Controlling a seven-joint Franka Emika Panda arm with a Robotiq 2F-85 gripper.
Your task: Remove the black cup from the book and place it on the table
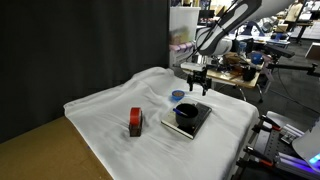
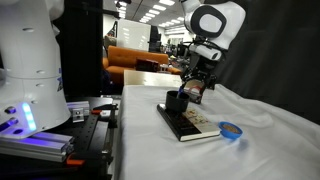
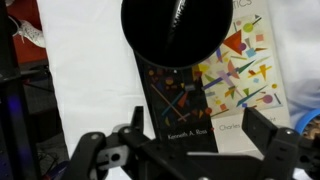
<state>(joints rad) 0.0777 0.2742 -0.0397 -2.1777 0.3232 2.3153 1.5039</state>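
The black cup (image 1: 186,116) stands on the book (image 1: 198,124) near the table's right side; both also show in an exterior view, cup (image 2: 177,101) on book (image 2: 194,124). In the wrist view the cup (image 3: 174,32) fills the top, on the book's half black, half light cover (image 3: 215,95). My gripper (image 1: 197,84) hangs open just above and behind the cup, also seen in an exterior view (image 2: 193,90). Its two fingers (image 3: 196,130) are spread apart over the book, holding nothing.
The table (image 1: 110,120) is draped in wrinkled white cloth, with a brown wooden edge at the front left. A red and black block (image 1: 135,122) stands left of the book. A blue round bowl (image 1: 177,96) lies behind it, also seen in an exterior view (image 2: 231,130).
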